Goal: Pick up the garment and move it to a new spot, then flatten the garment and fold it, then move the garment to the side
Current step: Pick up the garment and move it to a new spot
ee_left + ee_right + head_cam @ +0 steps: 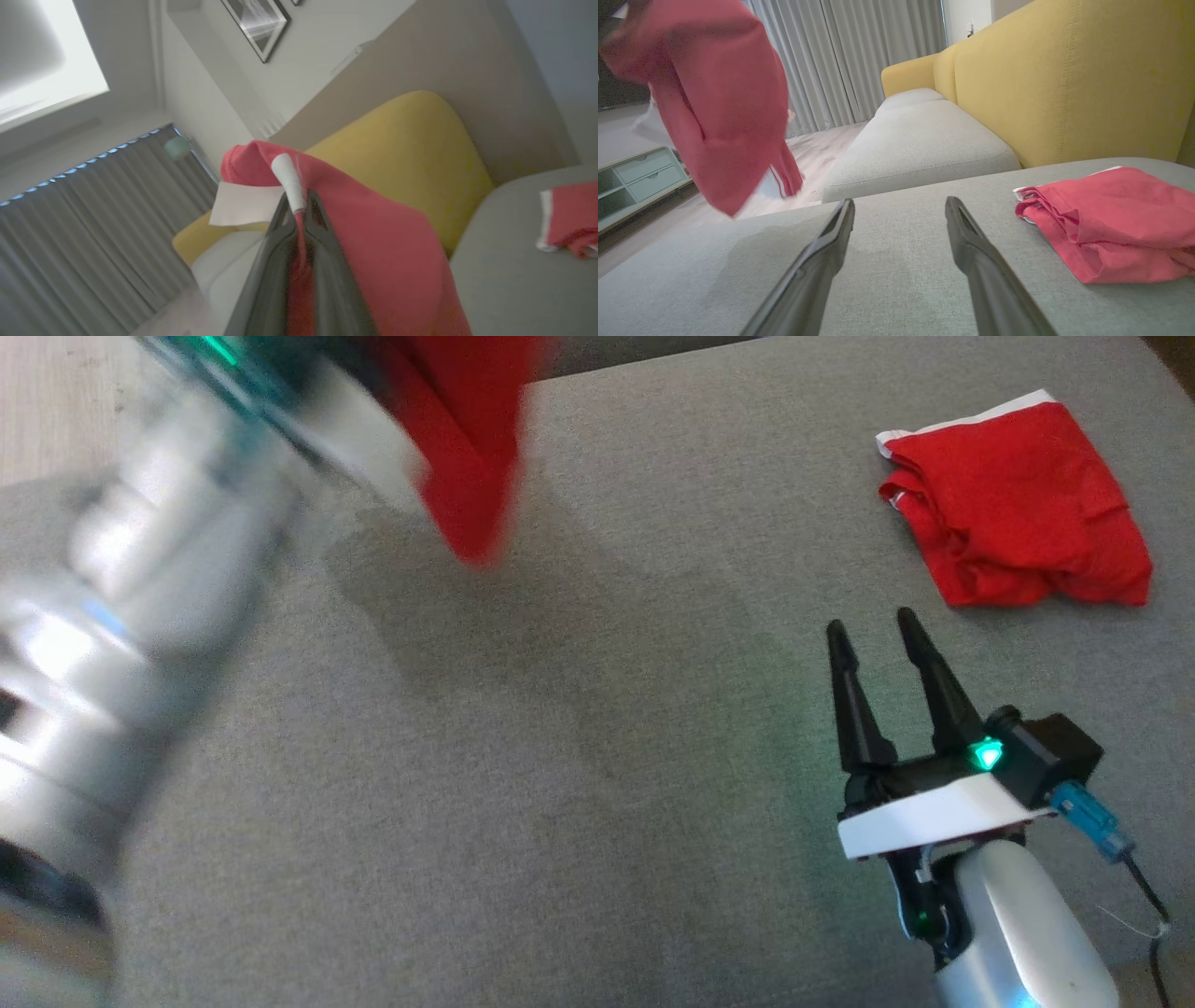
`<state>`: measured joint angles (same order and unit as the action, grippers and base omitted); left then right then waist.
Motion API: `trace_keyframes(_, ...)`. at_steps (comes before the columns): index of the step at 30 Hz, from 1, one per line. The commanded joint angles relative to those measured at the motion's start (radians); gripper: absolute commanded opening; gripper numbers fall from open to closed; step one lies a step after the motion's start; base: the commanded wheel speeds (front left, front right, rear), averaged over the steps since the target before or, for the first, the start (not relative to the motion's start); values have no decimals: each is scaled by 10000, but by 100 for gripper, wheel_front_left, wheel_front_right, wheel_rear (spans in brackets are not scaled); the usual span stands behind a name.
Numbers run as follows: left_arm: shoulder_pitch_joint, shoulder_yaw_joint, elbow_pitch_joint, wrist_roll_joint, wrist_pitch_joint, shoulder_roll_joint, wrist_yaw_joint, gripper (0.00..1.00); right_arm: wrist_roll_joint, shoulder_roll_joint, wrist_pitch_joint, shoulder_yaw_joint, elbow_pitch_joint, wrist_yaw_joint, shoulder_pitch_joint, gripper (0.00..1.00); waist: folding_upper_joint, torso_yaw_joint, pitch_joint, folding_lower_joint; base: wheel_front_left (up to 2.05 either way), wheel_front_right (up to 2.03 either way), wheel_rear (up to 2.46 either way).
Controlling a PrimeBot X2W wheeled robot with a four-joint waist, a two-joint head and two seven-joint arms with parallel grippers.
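Observation:
My left gripper (pixel 298 205) is shut on a red garment (pixel 373 242) with white trim, pinching it near a white edge. The cloth hangs from it high above the grey cushion (pixel 597 756). In the head view this garment (pixel 467 457) dangles at the top left beside my blurred left forearm (pixel 140 569). The right wrist view has the garment (pixel 719 107) hanging in the air at the upper left. My right gripper (pixel 870 625) is open and empty, low over the cushion at the lower right, and its fingers (pixel 900 204) point across bare fabric.
A second red garment (pixel 1018 513) lies bunched and folded on the cushion's far right, just beyond my right gripper, and it lies at the right of the wrist view (pixel 1115 219). A yellow sofa back (pixel 1064 84) rises behind. A low cabinet (pixel 640 172) and curtains stand farther off.

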<state>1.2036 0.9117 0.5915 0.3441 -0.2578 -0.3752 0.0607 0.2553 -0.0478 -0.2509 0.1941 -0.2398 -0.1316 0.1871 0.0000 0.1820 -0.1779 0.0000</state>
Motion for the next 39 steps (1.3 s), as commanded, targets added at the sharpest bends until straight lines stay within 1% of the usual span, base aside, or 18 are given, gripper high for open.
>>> trace_keyframes(1, -330, -50, -332, -117, -36, -91, -5, 0, 51, -24, -109, 102, 351, 9, -27, 100, 0, -19, -25, 0, 0, 0, 0)
trace_keyframes(4, -1766, 765, -567, -375, -37, 616, 35, 0, -17, -24, -109, -71, 343, 9, 11, 100, 0, 4, -33, 0, 0, 0, 0)
trace_keyframes(8, -3497, 1683, -315, -376, -38, 1649, 102, 0, -16, -24, -109, -199, 352, 9, 76, 100, 0, 27, -36, 0, 0, 0, 0)
trace_keyframes(9, -3793, 1817, -190, -308, -38, 1878, 83, 14, -26, -24, -109, -208, 345, 9, 81, 100, 0, 32, -28, 0, 0, 0, 0)
trace_keyframes(10, -4012, 1909, -76, -263, -38, 2095, 103, 65, -50, -24, -109, -204, 332, 9, 81, 100, 0, 35, -7, 0, 0, 0, 0)
trace_keyframes(11, -4156, 1954, -24, -234, -38, 2293, 130, 100, -72, -24, -109, -202, 322, 9, 71, 100, 0, 30, 10, 0, 0, 0, 0)
trace_keyframes(14, -4375, 1966, -46, -172, -38, 2679, 141, 100, -130, -24, -109, -225, 265, 9, 31, 100, 0, -41, 92, 0, 0, 0, 0)
trace_keyframes(17, -4399, 1886, -169, -198, -39, 2845, 148, 100, -160, -24, -109, -222, 199, 9, -21, 100, 0, -165, 213, 0, 0, 0, 0)
trace_keyframes(20, -4380, 1668, -373, -236, -39, 2863, 161, 100, -159, -24, -109, -200, 161, 9, -71, 100, 0, -317, 356, 0, 0, 0, 0)
trace_keyframes(23, -4414, 1253, -815, -240, -39, 2714, 194, 100, -160, -24, -109, -239, 146, 9, -121, 100, 0, -519, 488, 0, 0, 0, 0)
trace_keyframes(24, -4414, 1253, -815, -240, -39, 2714, 194, 100, -160, -24, -109, -239, 146, 9, -121, 100, 0, -519, 488, 0, 0, 0, 0)
trace_keyframes(28, -4584, 466, -1527, -246, -39, 2304, 386, 100, -234, -24, -109, -250, 73, 9, -201, 100, 0, -824, 685, 0, 0, 0, 0)
trace_keyframes(32, -5021, -616, -1978, -98, -39, 1638, 840, 100, -231, -24, -109, -274, 57, 9, -272, 100, 0, -1110, 890, 0, 0, 0, 0)
trace_keyframes(36, -5932, -1871, -2458, 200, -39, 947, 1306, 100, -286, -24, -109, -301, 100, 9, -372, 100, 0, -1481, 1002, 0, 0, 0, 0)
trace_keyframes(39, -6952, -2706, -2926, 312, -39, 565, 1570, 100, -347, -24, -109, -369, 125, 9, -473, 100, 0, -1808, 1050, 0, 0, 0, 0)
